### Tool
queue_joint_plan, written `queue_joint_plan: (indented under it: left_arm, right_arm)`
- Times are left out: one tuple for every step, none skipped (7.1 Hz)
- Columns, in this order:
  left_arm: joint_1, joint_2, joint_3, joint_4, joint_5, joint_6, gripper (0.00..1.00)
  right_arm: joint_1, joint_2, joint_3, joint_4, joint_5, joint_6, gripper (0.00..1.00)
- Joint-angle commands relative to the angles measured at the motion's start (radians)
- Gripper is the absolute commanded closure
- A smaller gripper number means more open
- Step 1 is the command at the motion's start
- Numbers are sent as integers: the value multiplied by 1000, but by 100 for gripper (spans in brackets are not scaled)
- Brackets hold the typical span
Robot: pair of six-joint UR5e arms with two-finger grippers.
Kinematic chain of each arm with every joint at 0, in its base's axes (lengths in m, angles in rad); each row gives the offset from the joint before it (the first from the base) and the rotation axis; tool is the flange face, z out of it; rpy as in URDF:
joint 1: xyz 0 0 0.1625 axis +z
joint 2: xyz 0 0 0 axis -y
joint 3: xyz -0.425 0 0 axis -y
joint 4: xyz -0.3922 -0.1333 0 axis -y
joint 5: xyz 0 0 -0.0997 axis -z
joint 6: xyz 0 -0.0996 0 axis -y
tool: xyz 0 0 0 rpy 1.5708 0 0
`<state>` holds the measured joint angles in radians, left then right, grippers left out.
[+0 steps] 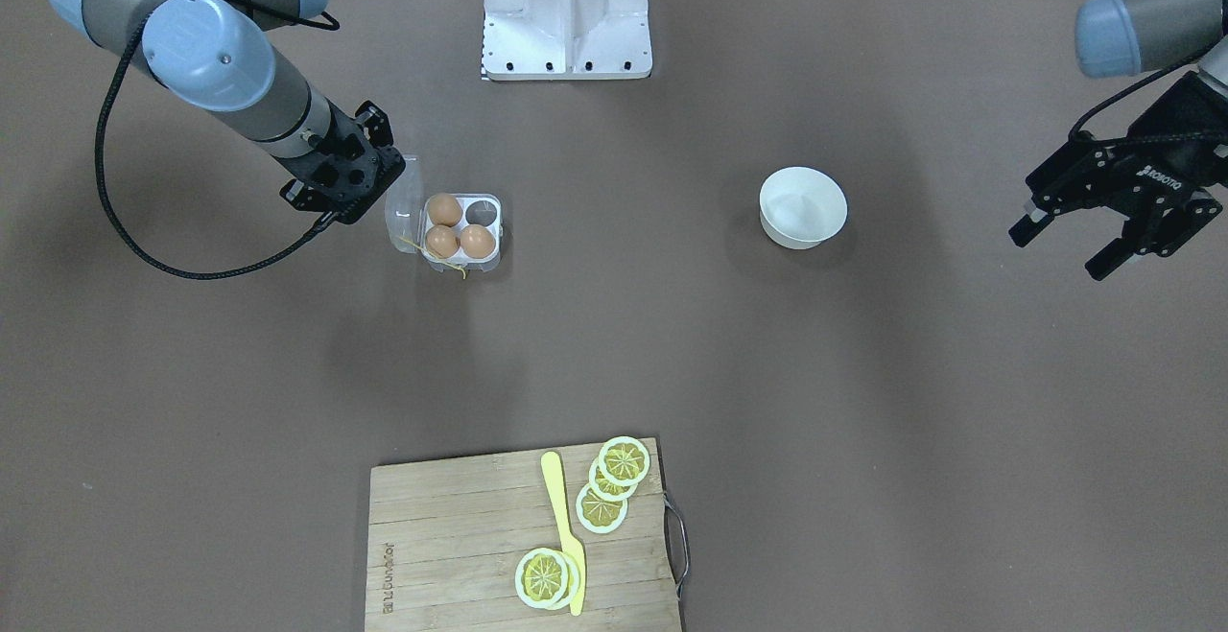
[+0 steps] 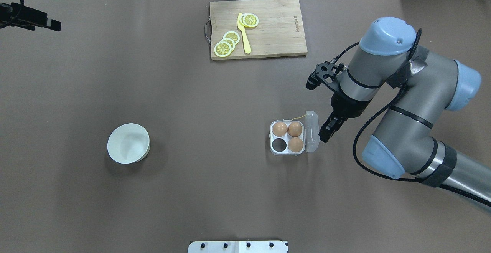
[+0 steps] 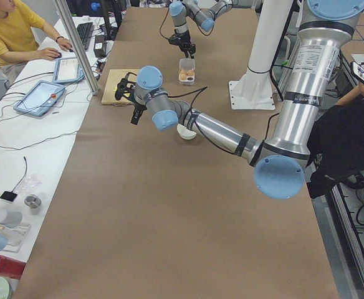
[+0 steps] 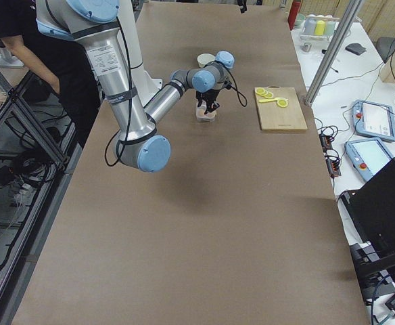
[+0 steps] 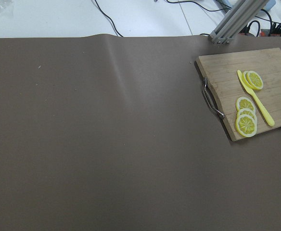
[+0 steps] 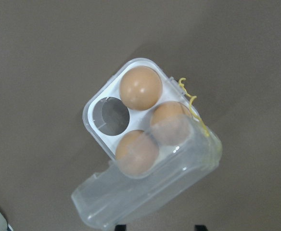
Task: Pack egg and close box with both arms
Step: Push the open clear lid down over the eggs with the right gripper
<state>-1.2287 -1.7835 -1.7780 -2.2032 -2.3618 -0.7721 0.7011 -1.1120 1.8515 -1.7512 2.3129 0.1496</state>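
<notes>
Right tool [image 2: 325,133] half open just beside the box [image 2: 287,150], lid [image 2: 311,131] raised, three eggs [image 2: 295,129] inside; left tool [image 1: 1063,250] hangs open, well apart.

Three light-brown eggs [image 2: 294,129], clear plastic square carton [image 2: 311,132] with thin yellow tie [image 6: 194,107], round white bowl [image 2: 128,142], pale plank-striped wooden board [image 2: 276,26], white-rimmed yellow lemon slices [image 2: 222,48], yellow plastic knife [image 2: 244,38], dull brown worktop [image 2: 191,99], grey tubular arms [image 2: 418,114] with light-blue caps.
</notes>
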Motion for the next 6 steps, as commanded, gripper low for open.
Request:
queue_joint_plan:
  left_arm:
    - [-2,0,2,-1,-1,0,3]
    - [-6,9,3,2,-7,52,3]
    - [-27,24,14,11,-43,86,3]
    - [-35,24,15,16,-45,88,3]
    - [-46,26,15,14,-50,89,3]
    - [-57,29,22,16,-50,99,3]
  right_arm:
    - [-5,32,-11,-1,2,1,43]
    - [-9,40,-20,-1,2,1,42]
    - [-23,66,-55,1,2,2,42]
    - [-31,86,-73,1,2,5,37]
    - [-19,81,-68,1,6,5,1]
    - [16,78,-63,1,11,5,0]
